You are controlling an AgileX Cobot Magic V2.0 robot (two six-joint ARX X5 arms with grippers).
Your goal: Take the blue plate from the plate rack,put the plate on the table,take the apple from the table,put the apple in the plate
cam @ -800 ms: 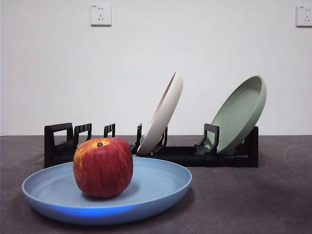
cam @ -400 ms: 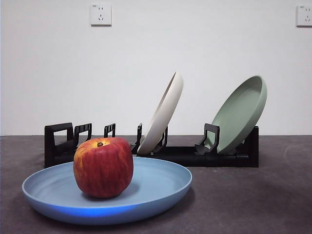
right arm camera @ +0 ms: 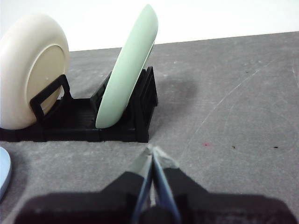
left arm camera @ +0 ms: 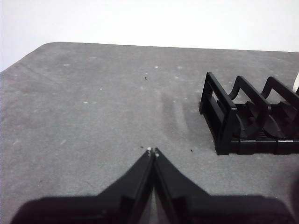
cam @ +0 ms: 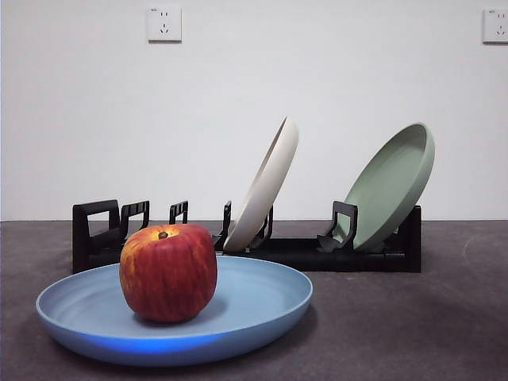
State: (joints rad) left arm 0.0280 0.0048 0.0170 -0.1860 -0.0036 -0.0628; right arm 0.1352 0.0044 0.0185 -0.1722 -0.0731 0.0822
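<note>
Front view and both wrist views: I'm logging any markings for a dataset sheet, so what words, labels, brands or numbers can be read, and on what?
No text can be read anywhere.
Left wall socket: a tiny mark near its top edge, too small to read.
Right wall socket: the same, too small to read.
Blue plate, apple, cream-white plate, sage-green plate, plate rack: no lettering visible.

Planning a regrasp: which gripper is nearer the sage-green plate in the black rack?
Right. The right gripper sits just in front of the sage-green plate at its end of the black rack; the left gripper sits off the far, empty end.
</note>
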